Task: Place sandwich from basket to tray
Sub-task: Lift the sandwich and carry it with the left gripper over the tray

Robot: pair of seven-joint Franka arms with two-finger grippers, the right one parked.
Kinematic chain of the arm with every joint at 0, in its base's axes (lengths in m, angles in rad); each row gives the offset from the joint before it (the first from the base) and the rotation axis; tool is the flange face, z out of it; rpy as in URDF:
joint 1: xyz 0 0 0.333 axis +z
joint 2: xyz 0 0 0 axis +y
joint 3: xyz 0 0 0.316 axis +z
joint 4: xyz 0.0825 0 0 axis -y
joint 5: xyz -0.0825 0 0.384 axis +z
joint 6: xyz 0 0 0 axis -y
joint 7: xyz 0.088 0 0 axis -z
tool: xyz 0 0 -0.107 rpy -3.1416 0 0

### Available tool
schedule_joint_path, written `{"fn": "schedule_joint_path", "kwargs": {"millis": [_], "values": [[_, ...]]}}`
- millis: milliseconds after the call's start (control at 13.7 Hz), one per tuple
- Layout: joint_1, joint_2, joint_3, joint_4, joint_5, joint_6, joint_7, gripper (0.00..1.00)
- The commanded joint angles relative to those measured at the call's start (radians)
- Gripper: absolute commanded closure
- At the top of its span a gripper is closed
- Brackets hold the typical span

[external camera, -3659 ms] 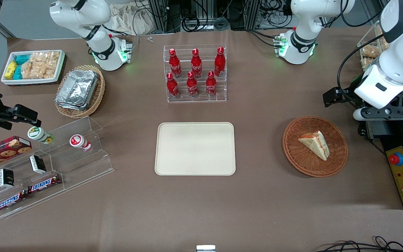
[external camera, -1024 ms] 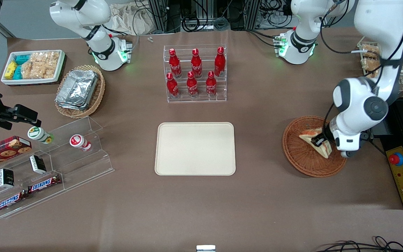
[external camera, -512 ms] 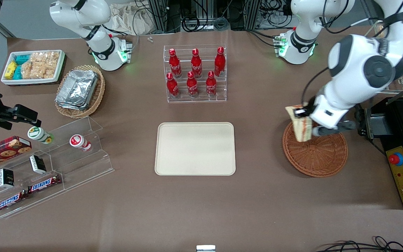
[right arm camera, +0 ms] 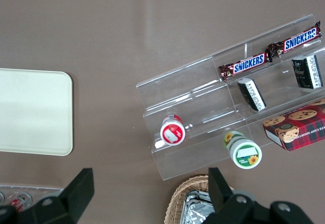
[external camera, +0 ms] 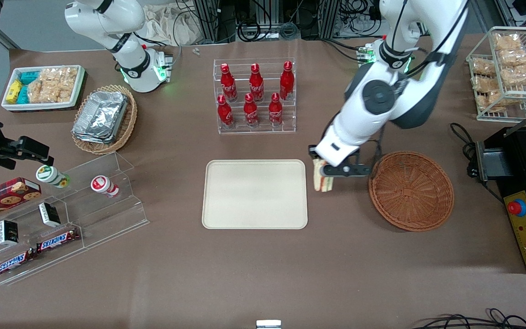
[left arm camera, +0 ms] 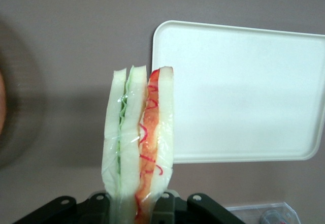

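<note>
Even, diffuse overhead lighting; soft shadows under the gripper (external camera: pixel 324 176) and basket (external camera: pixel 411 191). Mild glare on the tray (left arm camera: pixel 244 92). Basket edge motion-blurred in left wrist view; sandwich (left arm camera: pixel 138 142) sharp.

A wide brown table (external camera: pixel 254 269) fills nearly everything, evenly lit from above. Along its edge farthest from the front camera: dark metal framing (external camera: pixel 263 18) draped in black cables (external camera: pixel 286 29) (quite a tangle).

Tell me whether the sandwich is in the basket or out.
Out. The gripper jaws hold the sandwich above the table between the empty basket and the tray.
</note>
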Motion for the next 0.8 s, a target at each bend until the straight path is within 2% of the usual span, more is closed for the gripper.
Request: {"fn": "schedule_joint_path", "kwargs": {"millis": [0,146,439,512,585,659,732], "values": [[-0.049,0.189,0.006,0.132,0.127,0.096,-0.151,1.00],[-0.085,0.261,0.007,0.146,0.205,0.150,-0.220,1.00],[-0.093,0.365,0.007,0.169,0.297,0.179,-0.225,1.00],[-0.093,0.382,0.007,0.169,0.320,0.181,-0.230,0.81],[-0.096,0.385,0.007,0.169,0.326,0.181,-0.239,0.21],[-0.098,0.381,0.007,0.170,0.327,0.181,-0.242,0.00],[-0.098,0.379,0.007,0.182,0.325,0.179,-0.247,0.00]]}}
